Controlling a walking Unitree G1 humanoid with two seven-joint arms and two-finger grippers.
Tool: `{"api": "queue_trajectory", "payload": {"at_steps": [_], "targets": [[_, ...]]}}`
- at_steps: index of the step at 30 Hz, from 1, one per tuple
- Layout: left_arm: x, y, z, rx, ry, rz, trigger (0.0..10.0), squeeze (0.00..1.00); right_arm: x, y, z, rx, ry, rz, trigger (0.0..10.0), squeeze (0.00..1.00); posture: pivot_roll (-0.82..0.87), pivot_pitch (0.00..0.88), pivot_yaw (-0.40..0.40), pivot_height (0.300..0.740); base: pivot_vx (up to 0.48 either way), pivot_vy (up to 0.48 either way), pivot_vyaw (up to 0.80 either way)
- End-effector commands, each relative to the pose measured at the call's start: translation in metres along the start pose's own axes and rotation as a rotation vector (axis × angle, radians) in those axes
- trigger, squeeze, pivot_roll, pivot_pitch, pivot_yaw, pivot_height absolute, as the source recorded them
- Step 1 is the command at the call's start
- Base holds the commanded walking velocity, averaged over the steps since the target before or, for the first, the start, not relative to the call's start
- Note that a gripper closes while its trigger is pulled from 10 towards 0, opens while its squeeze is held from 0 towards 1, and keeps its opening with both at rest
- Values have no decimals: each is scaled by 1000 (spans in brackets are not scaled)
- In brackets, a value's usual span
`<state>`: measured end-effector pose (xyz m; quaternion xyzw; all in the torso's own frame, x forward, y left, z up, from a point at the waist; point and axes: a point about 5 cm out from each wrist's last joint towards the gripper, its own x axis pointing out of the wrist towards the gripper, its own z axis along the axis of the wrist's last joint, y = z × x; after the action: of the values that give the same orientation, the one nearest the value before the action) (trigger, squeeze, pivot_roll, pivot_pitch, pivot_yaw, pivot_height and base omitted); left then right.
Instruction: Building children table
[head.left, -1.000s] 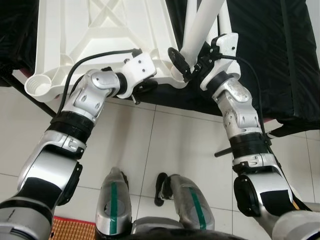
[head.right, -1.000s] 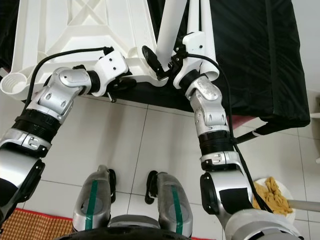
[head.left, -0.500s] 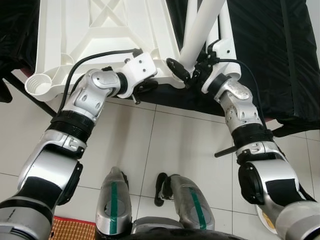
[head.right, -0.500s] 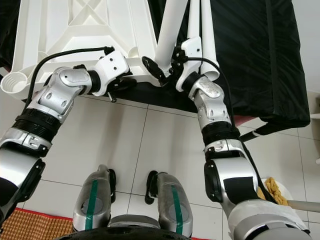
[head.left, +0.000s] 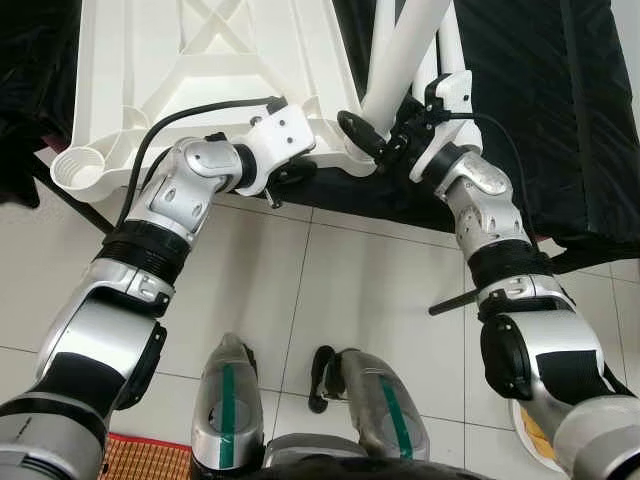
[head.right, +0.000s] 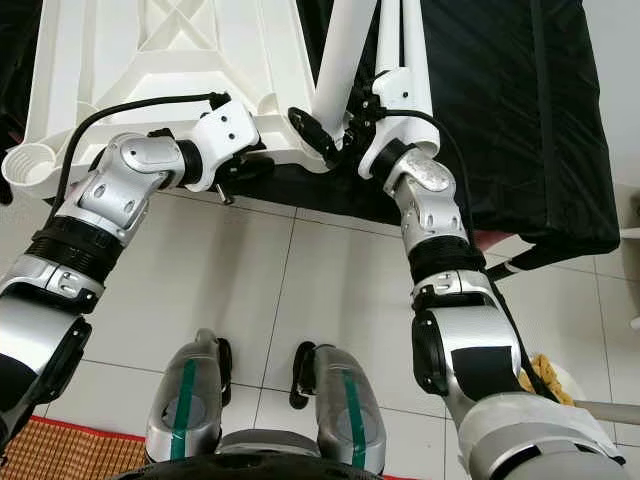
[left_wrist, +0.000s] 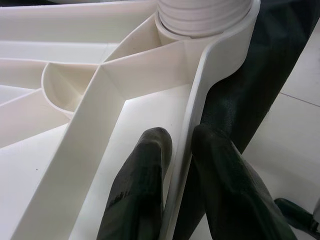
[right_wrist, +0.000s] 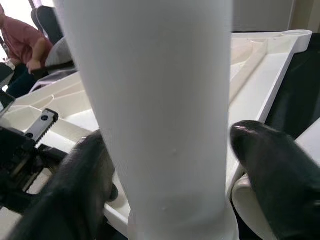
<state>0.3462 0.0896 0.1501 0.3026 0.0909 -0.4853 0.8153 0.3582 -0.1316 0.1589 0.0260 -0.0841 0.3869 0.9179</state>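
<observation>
A white plastic table top (head.left: 200, 60) lies upside down on a black-covered surface. A white table leg (head.left: 400, 50) stands tilted in its near right corner socket. My right gripper (head.left: 378, 135) is closed around the base of this leg (right_wrist: 160, 100), with one black finger (right_wrist: 85, 175) on each side. My left gripper (left_wrist: 181, 137) is shut on the top's near rim (left_wrist: 200, 90), one finger inside it and one outside. An empty round socket (head.left: 75, 170) is at the near left corner.
More white legs (head.right: 410, 40) lie on the black cloth (head.left: 560, 120) behind the right gripper. Below is tiled floor with my own feet (head.left: 330, 375), a thin black rod (head.left: 450, 300), an orange mat (head.left: 140, 460) and a plate of yellow stuff (head.right: 545, 375). A seated person (right_wrist: 20, 40) is beyond the table top.
My right forearm and wrist have shifted slightly around the leg while the gripper stays at its base. The left gripper has kept its hold on the rim.
</observation>
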Motion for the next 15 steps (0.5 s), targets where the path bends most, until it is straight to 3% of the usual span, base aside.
{"api": "queue_trajectory", "payload": {"at_steps": [1,8,9,11,12,13,14,15], "targets": [[-2,12,20,75,-61,59,10000,0,-3,-4,1,1,-11,-7,0,0,55,29,-56,740,0,0,0],[-2,12,21,76,-63,57,10000,0,-6,-1,-4,14,-13,10,0,0,55,27,-57,740,0,0,0],[-3,12,21,75,-64,57,10000,0,-7,0,-5,18,-11,9,2392,0,53,28,-56,740,0,0,0],[-3,12,21,75,-64,57,10000,0,-7,1,-6,21,-11,9,2392,0,53,28,-56,740,0,0,0],[-3,12,21,76,-64,56,10000,0,-7,2,-6,24,-12,8,4745,0,52,26,-55,740,0,0,0],[-3,12,21,76,-64,56,10000,0,-7,2,-6,24,-12,8,4745,0,52,26,-55,740,0,0,0],[-2,11,21,77,-65,56,10000,0,-6,5,-7,28,-11,7,10000,0,51,25,-55,740,0,0,0],[-2,11,21,78,-66,54,10000,0,-6,7,-8,33,-16,7,10000,0,48,23,-52,740,0,0,0]]}}
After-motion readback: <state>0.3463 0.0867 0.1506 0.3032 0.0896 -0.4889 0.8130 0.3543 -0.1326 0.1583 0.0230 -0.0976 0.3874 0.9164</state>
